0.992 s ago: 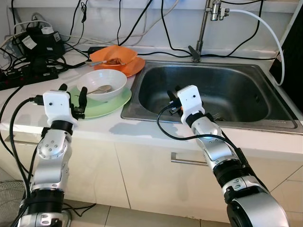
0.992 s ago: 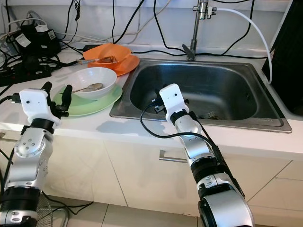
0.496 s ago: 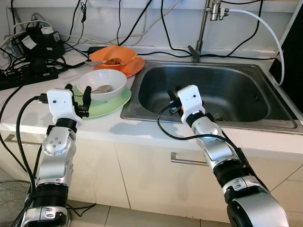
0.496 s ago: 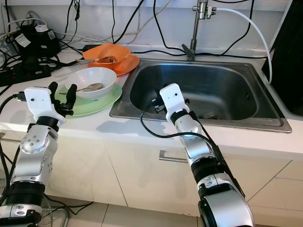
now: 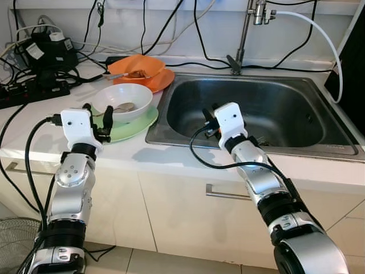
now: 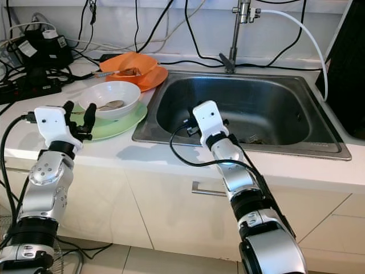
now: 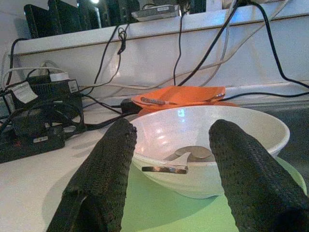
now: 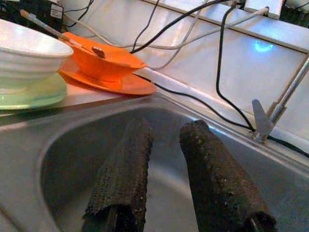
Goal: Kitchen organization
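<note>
A white bowl (image 5: 122,100) with a spoon (image 5: 121,107) in it stands on a green plate (image 5: 137,127) on the counter left of the sink (image 5: 285,103). My left gripper (image 5: 97,111) is open at the bowl's near side, level with it, one finger (image 7: 108,164) at the bowl's left edge and the other in front of its middle in the wrist view. Behind it an orange bowl (image 5: 137,67) holding a utensil sits on an orange plate (image 5: 161,81). Over the sink's left half my right gripper (image 5: 209,117) hangs open, nothing between its fingers (image 8: 125,164).
Power strips, adapters and tangled cables (image 5: 40,63) crowd the counter's back left. A faucet (image 5: 245,34) with a white hose (image 5: 322,40) rises behind the sink. Some cutlery (image 5: 260,140) lies on the sink floor. The white counter edge (image 5: 171,162) runs below both grippers.
My left gripper has moved forward and to the right, closer to the white bowl. The right arm has stayed still.
</note>
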`<state>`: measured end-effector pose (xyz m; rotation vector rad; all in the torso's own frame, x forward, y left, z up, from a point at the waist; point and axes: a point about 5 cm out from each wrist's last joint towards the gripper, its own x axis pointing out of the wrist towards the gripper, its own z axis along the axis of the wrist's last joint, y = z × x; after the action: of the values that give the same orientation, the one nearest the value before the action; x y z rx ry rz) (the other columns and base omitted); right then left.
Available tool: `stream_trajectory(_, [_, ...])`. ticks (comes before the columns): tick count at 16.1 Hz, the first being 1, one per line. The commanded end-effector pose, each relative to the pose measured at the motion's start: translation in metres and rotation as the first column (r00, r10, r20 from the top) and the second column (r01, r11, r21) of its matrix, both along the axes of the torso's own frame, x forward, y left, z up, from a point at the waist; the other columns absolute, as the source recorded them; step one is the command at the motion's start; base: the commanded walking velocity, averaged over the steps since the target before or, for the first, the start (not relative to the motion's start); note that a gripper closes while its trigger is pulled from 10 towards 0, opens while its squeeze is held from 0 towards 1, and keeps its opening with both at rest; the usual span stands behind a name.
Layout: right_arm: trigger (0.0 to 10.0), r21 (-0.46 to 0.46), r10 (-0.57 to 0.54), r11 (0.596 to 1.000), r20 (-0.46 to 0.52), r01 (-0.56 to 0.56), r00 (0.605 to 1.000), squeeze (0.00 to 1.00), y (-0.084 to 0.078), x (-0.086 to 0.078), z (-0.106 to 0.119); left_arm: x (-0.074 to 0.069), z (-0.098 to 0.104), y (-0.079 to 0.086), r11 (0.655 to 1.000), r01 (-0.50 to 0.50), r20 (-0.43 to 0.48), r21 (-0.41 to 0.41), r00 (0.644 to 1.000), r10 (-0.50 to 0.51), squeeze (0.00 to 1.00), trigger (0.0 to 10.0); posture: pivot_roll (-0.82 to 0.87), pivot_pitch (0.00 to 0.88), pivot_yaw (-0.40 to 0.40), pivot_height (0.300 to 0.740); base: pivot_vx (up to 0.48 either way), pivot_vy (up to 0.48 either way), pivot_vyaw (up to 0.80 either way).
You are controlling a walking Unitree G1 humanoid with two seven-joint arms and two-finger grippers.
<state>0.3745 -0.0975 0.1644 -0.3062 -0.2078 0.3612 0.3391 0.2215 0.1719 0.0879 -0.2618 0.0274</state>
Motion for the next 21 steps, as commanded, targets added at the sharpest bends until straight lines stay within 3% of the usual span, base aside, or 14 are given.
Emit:
stream_trajectory(1, [10.0, 0.004, 0.001, 1.000, 0.014, -0.001, 1.000, 0.00, -0.0004, 0.0005, 0.0050, 0.0034, 0.0002, -0.0011, 1.000, 0.002, -0.010, 0.000, 1.000, -0.002, 0.00, 10.0, 0.03, 0.000, 0.038, 0.740, 0.000, 0.000, 0.00])
stream_trajectory(3, [10.0, 0.003, 0.001, 1.000, 0.013, -0.001, 1.000, 0.00, -0.0005, 0.0006, 0.0050, 0.0037, -0.0012, -0.0005, 1.000, -0.004, -0.017, -0.001, 1.000, 0.004, 0.00, 10.0, 0.03, 0.000, 0.037, 0.740, 0.000, 0.000, 0.00])
stream_trajectory(4, [10.0, 0.002, 0.001, 1.000, 0.013, -0.001, 1.000, 0.00, -0.0006, 0.0006, 0.0050, 0.0039, -0.0017, -0.0003, 1.000, -0.007, -0.020, 0.000, 1.000, 0.007, 0.00, 9.3, 0.03, 0.000, 0.037, 0.740, 0.000, 0.000, 0.00])
stream_trajectory(5, [10.0, 0.002, 0.001, 1.000, 0.013, -0.001, 1.000, 0.00, -0.0008, 0.0008, 0.0051, 0.0041, -0.0021, -0.0007, 1.000, -0.003, -0.021, -0.003, 1.000, 0.003, 0.00, 3.6, 0.03, 0.000, 0.036, 0.740, 0.000, 0.000, 0.00])
stream_trajectory(6, [10.0, 0.001, 0.001, 1.000, 0.013, -0.001, 1.000, 0.00, -0.0007, 0.0009, 0.0051, 0.0042, -0.0020, -0.0011, 1.000, -0.001, -0.019, -0.008, 1.000, 0.001, 0.00, 0.0, 0.03, 0.000, 0.036, 0.740, 0.000, 0.000, 0.00])
stream_trajectory(21, [10.0, 0.000, -0.001, 1.000, 0.009, 0.001, 1.000, 0.00, -0.0006, 0.0009, 0.0041, 0.0063, 0.0019, -0.0044, 1.000, 0.009, -0.005, -0.011, 1.000, -0.009, 0.00, 0.0, 0.03, 0.000, 0.035, 0.740, 0.000, 0.000, 0.00])
